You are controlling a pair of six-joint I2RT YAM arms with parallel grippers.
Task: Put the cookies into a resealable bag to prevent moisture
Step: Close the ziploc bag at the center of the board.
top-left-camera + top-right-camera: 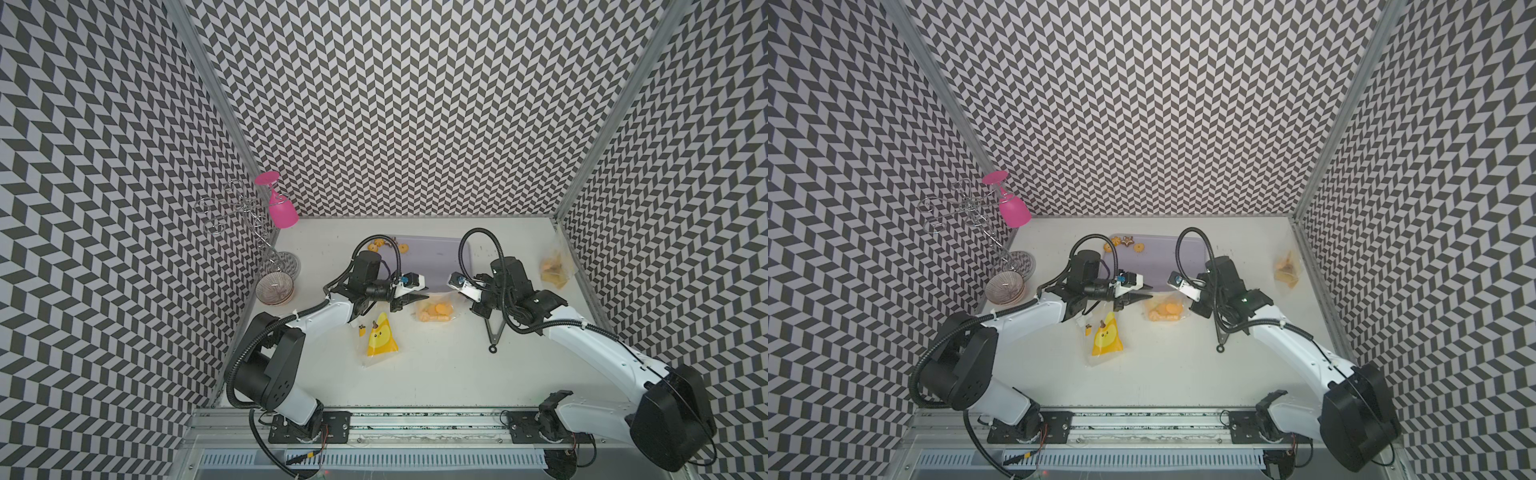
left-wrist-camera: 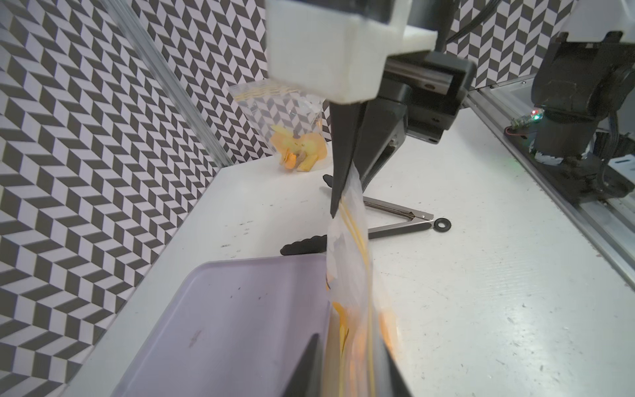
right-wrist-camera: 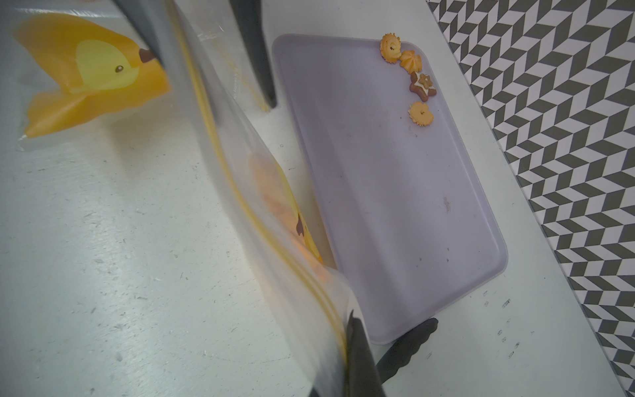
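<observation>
**Two pincers at the mouth of the resealable bag, just on the near side of the purple tray.**

The bag's zip edge runs left to right between the arms. The right pincer is pressed together on its right end. The left pincer straddles the left end, and I can't tell whether it bites or only sits loosely round it. Several cookies lie in the bag's belly, on the tabletop to the near side of that edge. Four loose cookies sit in the tray's far left corner, beyond the left pincer, so I'd say the left arm is nearer them. Sealing would likely mean a slide along that left-right line.
</observation>
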